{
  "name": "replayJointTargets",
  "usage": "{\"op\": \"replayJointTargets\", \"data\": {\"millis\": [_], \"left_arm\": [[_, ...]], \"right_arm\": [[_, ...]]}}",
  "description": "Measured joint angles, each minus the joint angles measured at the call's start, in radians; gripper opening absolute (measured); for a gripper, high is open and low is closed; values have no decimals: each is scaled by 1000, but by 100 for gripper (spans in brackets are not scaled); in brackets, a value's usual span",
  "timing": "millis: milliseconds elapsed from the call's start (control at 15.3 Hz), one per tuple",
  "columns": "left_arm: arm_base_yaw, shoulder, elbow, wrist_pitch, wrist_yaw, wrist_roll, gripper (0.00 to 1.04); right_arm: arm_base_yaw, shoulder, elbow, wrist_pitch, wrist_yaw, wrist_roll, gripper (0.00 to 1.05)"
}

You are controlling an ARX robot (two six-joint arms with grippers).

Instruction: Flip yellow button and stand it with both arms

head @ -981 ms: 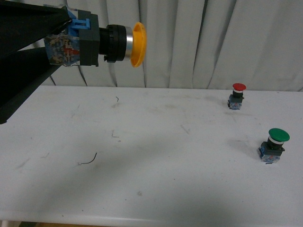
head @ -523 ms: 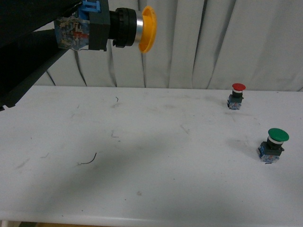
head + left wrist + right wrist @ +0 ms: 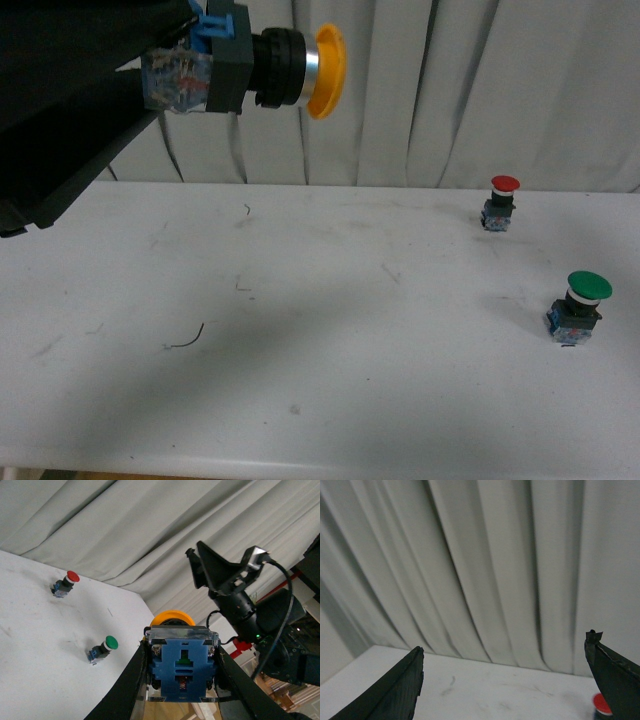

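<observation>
- position: the button point(image 3: 255, 72) is held high in the air, well above the table point(image 3: 330, 330), lying sideways with its cap point(image 3: 328, 72) pointing toward the robot's right.
- left gripper point(image 3: 172, 75): closed on the rear of the block point(image 3: 225, 75), one finger on each flat side.
- right gripper point(image 3: 505, 680): jaws spread wide with nothing between them, and apart from the button.
- handling (judgement): the button is small, light and rigid, so it should not deform under the jaws. the clear terminal end looks like the most fragile part.
- handling (judgement): the cap is smooth and domed, so a grip there is likely to slip. the flat block sides and the ribbed collar point(image 3: 278, 68) give a surer hold.
- take-hold point (judgement): the block is occupied, so the right gripper should clamp the collar, just behind the cap. this leaves the block end free to set down.
- front view only: height above the table and sideways attitude.
- left wrist view only: the blue rear face of the block seated squarely between the fingers, and the right arm raised beyond the cap with its jaws apart.
- right wrist view only: the gap between its own fingers. the button is not in this view.
</observation>
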Motion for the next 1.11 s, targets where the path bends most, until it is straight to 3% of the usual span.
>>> {"op": "replayJointTargets", "data": {"millis": [196, 327, 393, 523, 654, 850, 1112], "left_arm": [[2, 13, 0, -1, 3, 0, 32], [2, 14, 0, 0, 3, 0, 32], [1, 16, 0, 0, 3, -1, 32], [2, 18, 0, 0, 3, -2, 32], [6, 18, 0, 0, 3, -9, 32], [7, 20, 0, 0, 4, -18, 32], [9, 46, -1, 0, 8, -29, 32]], "right_arm": [[62, -31, -106, 187, -174, 224, 98], [128, -32, -213, 425, -331, 512, 98], [150, -16, -224, 455, -370, 618, 98], [182, 88, -224, 446, -377, 881, 98], [217, 165, -221, 439, -324, 1044, 98], [291, 192, -205, 447, -315, 1151, 98], [355, 221, -178, 445, -310, 1165, 98]]}}
